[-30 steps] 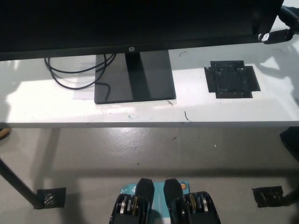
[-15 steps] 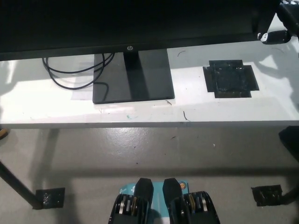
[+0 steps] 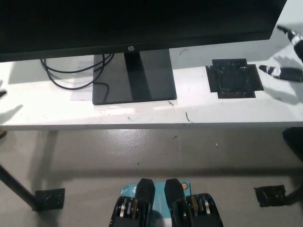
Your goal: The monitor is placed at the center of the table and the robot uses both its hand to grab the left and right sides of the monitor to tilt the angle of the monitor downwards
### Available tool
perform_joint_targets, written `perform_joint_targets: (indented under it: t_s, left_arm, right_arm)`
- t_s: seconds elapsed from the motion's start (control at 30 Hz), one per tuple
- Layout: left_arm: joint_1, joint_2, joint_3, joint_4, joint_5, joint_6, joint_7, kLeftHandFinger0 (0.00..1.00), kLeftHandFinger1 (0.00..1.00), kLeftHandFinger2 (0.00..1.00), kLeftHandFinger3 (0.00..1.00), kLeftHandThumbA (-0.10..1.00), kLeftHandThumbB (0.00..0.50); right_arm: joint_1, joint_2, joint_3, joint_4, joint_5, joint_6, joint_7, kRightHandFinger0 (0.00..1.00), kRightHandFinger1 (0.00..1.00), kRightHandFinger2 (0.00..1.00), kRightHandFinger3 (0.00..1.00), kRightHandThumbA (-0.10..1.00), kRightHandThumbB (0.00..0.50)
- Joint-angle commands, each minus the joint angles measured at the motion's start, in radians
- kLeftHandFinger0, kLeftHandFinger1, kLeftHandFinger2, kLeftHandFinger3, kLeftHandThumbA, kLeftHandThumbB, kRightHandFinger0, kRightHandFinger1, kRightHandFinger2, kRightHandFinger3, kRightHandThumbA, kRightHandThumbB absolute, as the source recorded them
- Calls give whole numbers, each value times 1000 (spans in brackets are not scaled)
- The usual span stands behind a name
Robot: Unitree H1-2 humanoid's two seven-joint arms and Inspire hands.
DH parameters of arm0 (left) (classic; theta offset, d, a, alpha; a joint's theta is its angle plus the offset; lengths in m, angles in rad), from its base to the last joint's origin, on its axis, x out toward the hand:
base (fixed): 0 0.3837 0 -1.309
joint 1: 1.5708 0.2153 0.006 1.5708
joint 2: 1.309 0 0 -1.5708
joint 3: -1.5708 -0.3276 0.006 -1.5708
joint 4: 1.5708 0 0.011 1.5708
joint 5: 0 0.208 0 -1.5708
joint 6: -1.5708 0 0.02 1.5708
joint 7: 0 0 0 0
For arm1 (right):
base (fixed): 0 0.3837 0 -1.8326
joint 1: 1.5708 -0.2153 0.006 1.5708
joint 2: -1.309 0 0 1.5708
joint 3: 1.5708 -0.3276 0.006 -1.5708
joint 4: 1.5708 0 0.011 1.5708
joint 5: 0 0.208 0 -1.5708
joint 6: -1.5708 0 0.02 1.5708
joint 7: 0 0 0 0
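Observation:
The black monitor (image 3: 132,23) fills the top of the head view, its HP logo at the lower bezel and its flat stand base (image 3: 135,78) on the white table (image 3: 57,113). My black right hand (image 3: 288,52) shows at the far right edge, just off the monitor's lower right corner. Its fingers (image 3: 280,71) are spread apart and touch nothing. Of the left hand only a dark fingertip shows at the left edge; its shadow lies on the table's left end.
Black cables (image 3: 66,75) loop on the table left of the stand. A square of black tape (image 3: 235,78) is stuck to the table right of the stand. Below the table are a dark leg (image 3: 14,184) and taped floor marks (image 3: 49,198).
My right hand has come off the monitor's lower right corner and moved down, fingers now apart. The picture has shifted slightly.

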Motion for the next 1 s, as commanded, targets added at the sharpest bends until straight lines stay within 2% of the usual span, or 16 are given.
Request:
perform_joint_targets:
  t_s: [0.0, 0.13, 0.27, 0.37, 0.43, 0.47, 0.53, 0.6, 0.63, 0.7, 0.77, 0.8, 0.83, 0.87, 0.9, 0.97]
  left_arm:
    - [340, 165, 405, -509, -581, 36, -169, 1000, 1000, 1000, 1000, 1000, 300]
    - [472, 107, 498, -693, -650, 129, -182, 1000, 1000, 1000, 1000, 1000, 353]
    - [589, 67, 540, -869, -657, 168, -167, 1000, 1000, 1000, 1000, 1000, 350]
    - [646, 32, 544, -987, -635, 170, -146, 1000, 1000, 1000, 1000, 1000, 339]
    - [660, -6, 505, -1066, -602, 147, -133, 1000, 1000, 1000, 1000, 1000, 345]
    - [657, -25, 483, -1093, -599, 128, -133, 1000, 1000, 1000, 1000, 1000, 342]
    - [661, -89, 432, -1167, -564, 133, -127, 1000, 1000, 1000, 1000, 1000, 369]
    - [672, -153, 373, -1220, -563, 141, -134, 1000, 1000, 1000, 1000, 1000, 385]
    - [667, -187, 348, -1230, -528, 146, -138, 1000, 1000, 1000, 1000, 1000, 393]
    - [649, -263, 280, -1204, -477, 101, -150, 1000, 1000, 1000, 1000, 1000, 336]
    - [636, -327, 224, -1167, -458, 62, -171, 1000, 1000, 1000, 1000, 957, 288]
    - [639, -367, 198, -1154, -464, 61, -181, 1000, 1000, 1000, 1000, 949, 306]
    - [636, -407, 173, -1131, -464, 58, -185, 1000, 1000, 1000, 1000, 946, 313]
    - [646, -426, 161, -1125, -463, 60, -190, 1000, 1000, 1000, 1000, 946, 315]
    - [658, -454, 146, -1104, -430, 53, -189, 1000, 1000, 1000, 1000, 976, 311]
    - [673, -502, 133, -1045, -383, 10, -176, 1000, 1000, 1000, 1000, 1000, 296]
  right_arm:
    - [189, -141, -254, -467, 424, -69, 161, 1000, 1000, 1000, 1000, 822, 500]
    - [305, -133, -315, -559, 432, -82, 125, 1000, 1000, 1000, 1000, 867, 500]
    - [393, -108, -364, -623, 409, -117, 82, 1000, 1000, 1000, 1000, 978, 494]
    - [458, -68, -387, -727, 425, -124, 62, 1000, 1000, 1000, 1000, 1000, 491]
    - [511, -15, -381, -836, 412, -138, 29, 1000, 1000, 1000, 1000, 1000, 457]
    - [528, 10, -376, -874, 402, -136, 18, 1000, 1000, 1000, 1000, 1000, 459]
    - [574, 68, -354, -950, 365, -132, -1, 1000, 1000, 1000, 1000, 1000, 464]
    - [609, 130, -318, -966, 298, -169, -15, 1000, 1000, 1000, 1000, 1000, 451]
    - [619, 158, -299, -962, 268, -171, -15, 1000, 1000, 1000, 1000, 1000, 477]
    - [643, 231, -256, -945, 204, -194, -23, 1000, 1000, 1000, 1000, 1000, 478]
    - [658, 293, -207, -907, 184, -208, -20, 1000, 1000, 1000, 1000, 1000, 444]
    - [670, 321, -179, -889, 172, -208, -19, 1000, 1000, 1000, 1000, 993, 421]
    - [676, 340, -160, -875, 165, -208, -23, 1000, 1000, 1000, 1000, 919, 446]
    - [693, 370, -149, -861, 153, -208, -20, 1000, 1000, 1000, 1000, 987, 458]
    - [708, 402, -126, -841, 145, -208, -22, 1000, 1000, 1000, 1000, 986, 483]
    - [728, 435, -82, -805, 130, -208, -46, 1000, 1000, 1000, 1000, 966, 469]
